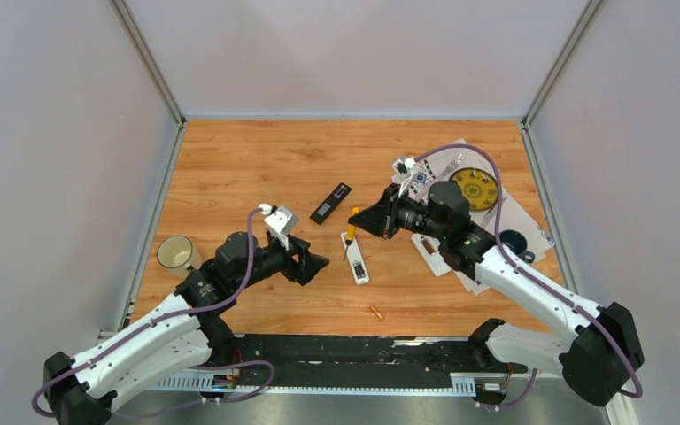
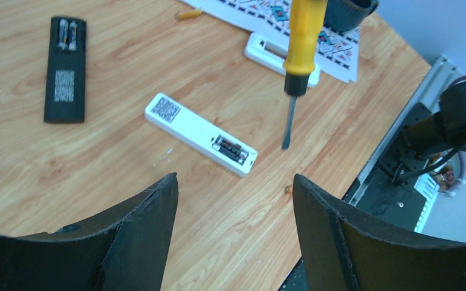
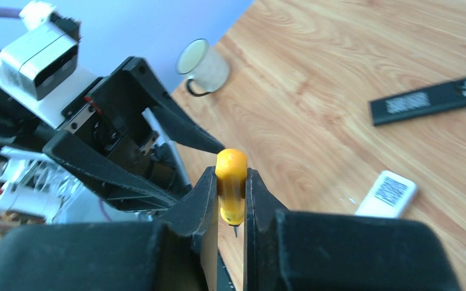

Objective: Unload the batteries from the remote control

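Because the right pincer (image 3: 230,177) is clamped tight on the yellow screwdriver (image 2: 301,42) whose blade hangs just beside the white remote (image 2: 185,123), a skewed jab could slip off the batteries (image 2: 230,148) seated ahead of the wide-open, empty left pincer (image 2: 234,178) and shove the unheld remote away.

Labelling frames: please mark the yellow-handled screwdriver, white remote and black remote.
Yellow-handled steel screwdriver (image 2: 302,48): left wrist view, handle.
White rectangular plastic remote (image 2: 193,128): left wrist view, bare back.
Black rectangular plastic remote (image 2: 65,79): left wrist view, label.
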You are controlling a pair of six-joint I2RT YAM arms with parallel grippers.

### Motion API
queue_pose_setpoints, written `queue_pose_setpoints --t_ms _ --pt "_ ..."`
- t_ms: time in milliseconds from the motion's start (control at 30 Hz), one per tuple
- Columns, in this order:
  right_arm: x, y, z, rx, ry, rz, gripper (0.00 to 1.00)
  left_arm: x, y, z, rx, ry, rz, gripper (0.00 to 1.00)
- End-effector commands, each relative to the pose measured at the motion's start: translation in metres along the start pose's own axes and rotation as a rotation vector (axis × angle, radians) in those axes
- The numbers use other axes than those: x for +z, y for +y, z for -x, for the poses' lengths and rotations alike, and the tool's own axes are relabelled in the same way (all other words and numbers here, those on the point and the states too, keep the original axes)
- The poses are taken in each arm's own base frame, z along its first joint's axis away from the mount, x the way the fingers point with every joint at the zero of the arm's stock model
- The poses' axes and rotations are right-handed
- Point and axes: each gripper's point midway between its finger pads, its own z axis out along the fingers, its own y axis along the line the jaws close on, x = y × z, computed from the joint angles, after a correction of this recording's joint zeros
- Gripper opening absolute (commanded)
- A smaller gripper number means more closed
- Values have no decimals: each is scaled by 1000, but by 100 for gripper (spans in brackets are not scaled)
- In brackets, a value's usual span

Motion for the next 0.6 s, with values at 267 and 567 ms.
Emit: queue_pose_setpoints --t_ms 267,567 --pt "-15 -79 -2 110 -155 -291 0 28 30 -43 -87 107 132 73" --pt "-6 -111 -19 111 -96 -391 0 59 40 -80 -129 262 157 69"
